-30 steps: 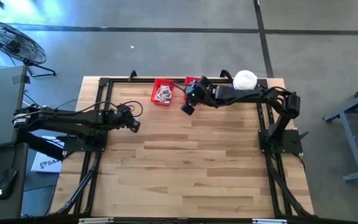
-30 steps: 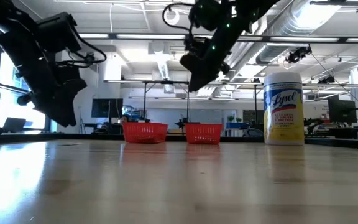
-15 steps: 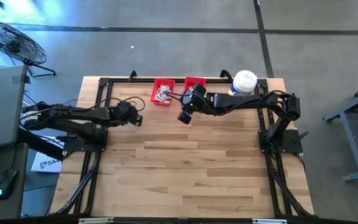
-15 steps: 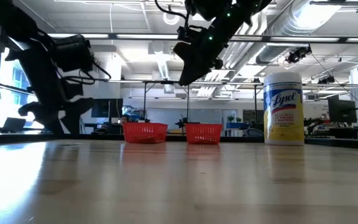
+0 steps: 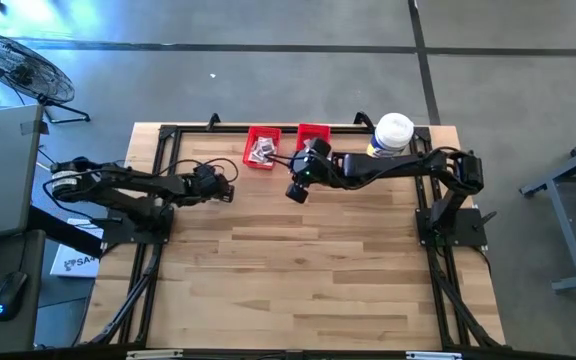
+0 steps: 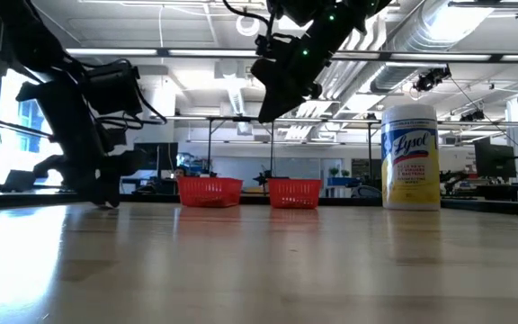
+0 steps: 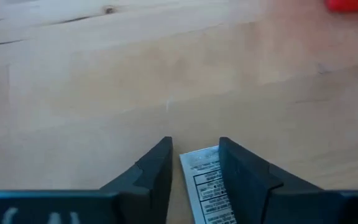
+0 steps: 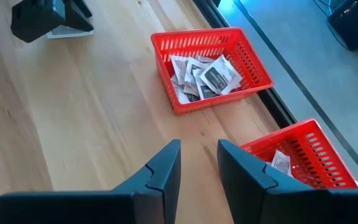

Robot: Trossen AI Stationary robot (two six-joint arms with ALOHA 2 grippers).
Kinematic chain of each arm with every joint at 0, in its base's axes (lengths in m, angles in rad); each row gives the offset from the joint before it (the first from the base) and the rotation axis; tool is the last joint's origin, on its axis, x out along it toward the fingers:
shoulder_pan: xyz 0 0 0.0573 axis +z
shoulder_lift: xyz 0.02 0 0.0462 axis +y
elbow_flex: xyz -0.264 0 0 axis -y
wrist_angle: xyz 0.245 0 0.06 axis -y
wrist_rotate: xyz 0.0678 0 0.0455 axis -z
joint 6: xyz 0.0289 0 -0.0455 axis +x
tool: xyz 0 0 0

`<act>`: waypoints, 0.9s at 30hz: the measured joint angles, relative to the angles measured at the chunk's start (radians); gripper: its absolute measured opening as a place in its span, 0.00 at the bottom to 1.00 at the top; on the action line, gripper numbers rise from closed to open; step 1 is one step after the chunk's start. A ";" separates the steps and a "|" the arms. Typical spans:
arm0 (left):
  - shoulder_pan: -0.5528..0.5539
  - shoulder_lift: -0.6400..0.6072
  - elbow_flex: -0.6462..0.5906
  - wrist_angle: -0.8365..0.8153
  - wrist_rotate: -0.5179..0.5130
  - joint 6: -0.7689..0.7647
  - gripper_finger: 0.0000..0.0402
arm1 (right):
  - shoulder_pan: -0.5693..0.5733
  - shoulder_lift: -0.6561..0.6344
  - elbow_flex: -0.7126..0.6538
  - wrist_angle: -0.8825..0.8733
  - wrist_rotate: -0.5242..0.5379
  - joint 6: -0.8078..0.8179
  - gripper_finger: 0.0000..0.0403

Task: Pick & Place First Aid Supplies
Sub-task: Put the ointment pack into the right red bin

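Packet (image 7: 208, 183) lies between the left end effector's (image 7: 194, 165) parted fingers; right end effector (image 8: 197, 167) hangs open, empty.

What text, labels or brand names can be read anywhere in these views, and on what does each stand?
"Lysol": on the yellow label of the white-lidded jar; its smaller lines are unreadable.
Packet between the left gripper's fingers: printed lines, too blurred to read.
Packets in the red bins: print too small to read.

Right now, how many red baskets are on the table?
2. Both sit at the table's far edge: the left red basket holds a pile of packets, the right red basket is partly hidden under the right arm.
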 joint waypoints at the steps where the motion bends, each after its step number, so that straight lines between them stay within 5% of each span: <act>1: -0.016 0.001 0.000 -0.001 -0.012 -0.016 0.30 | 0.000 0.000 0.000 0.000 0.004 -0.006 0.25; 13: -0.069 0.002 -0.001 -0.013 -0.054 -0.072 0.02 | 0.000 0.000 0.000 0.002 0.007 -0.012 0.25; 27: -0.069 -0.150 -0.006 0.077 0.002 0.110 0.00 | 0.038 0.001 -0.001 0.037 -0.184 -0.123 0.25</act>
